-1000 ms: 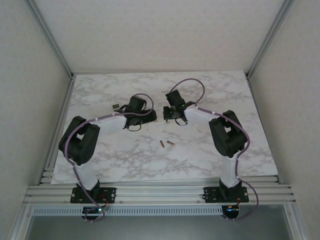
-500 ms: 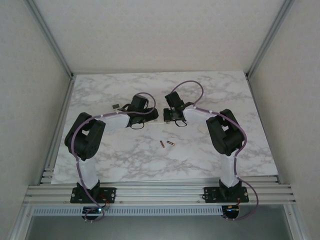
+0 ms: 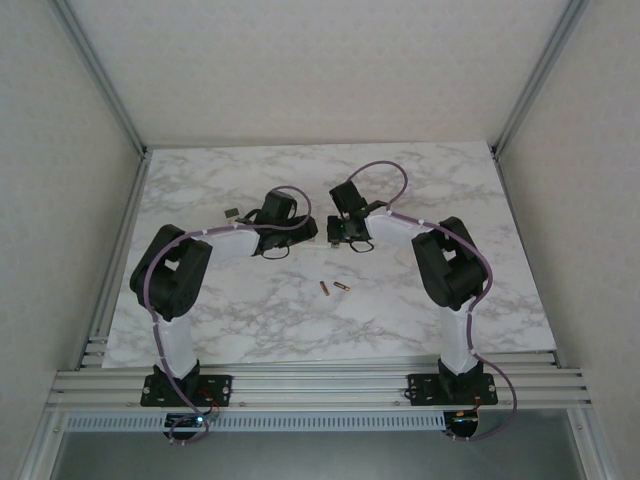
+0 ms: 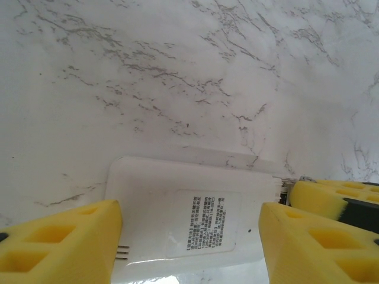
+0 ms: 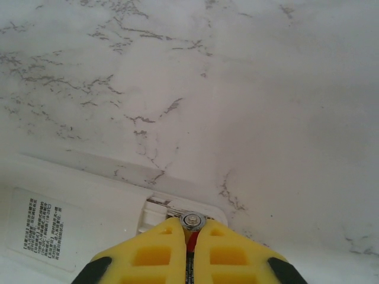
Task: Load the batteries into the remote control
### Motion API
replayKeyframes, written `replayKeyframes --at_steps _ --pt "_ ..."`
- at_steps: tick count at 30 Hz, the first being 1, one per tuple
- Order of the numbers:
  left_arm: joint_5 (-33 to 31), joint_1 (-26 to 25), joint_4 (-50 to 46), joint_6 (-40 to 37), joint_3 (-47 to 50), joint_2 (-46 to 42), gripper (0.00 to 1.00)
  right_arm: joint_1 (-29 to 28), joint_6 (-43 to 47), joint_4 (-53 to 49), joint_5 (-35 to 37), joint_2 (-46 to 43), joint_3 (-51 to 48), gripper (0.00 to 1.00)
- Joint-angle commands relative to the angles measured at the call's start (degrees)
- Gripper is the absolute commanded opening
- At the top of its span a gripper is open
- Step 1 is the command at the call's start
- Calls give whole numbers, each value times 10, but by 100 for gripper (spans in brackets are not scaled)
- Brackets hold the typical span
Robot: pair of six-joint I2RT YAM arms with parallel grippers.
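Marble table, left arm swung inward, left pincer straddling remote, grip unclear, right pincer pinching battery

remote cut off below, label unreadable, battery mostly hidden in right claw

Soft, even overhead light; faint shadows on the marble table; wrist views pale, remote control slightly glaring.

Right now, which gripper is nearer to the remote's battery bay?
Right. The right gripper, shut on a battery, is at the bay; the left gripper sits over the label of the remote, short of the bay.
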State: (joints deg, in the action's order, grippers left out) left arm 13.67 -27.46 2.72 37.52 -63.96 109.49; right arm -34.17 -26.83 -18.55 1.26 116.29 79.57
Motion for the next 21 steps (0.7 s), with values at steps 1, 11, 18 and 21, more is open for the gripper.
replayKeyframes --at_steps 1,11,18,21 --pt "-30 -4 -28 -15 -13 22 62 9 -30 -37 -13 4 25 5" --pt "23 -4 -18 -15 -15 50 52 19 -61 -46 -35 10 31 4" --pt "27 -5 -8 -4 -5 49 49 19 -90 -38 -56 19 18 3" --pt "27 -7 -8 -3 -5 47 48 18 -90 -39 -49 23 14 3"
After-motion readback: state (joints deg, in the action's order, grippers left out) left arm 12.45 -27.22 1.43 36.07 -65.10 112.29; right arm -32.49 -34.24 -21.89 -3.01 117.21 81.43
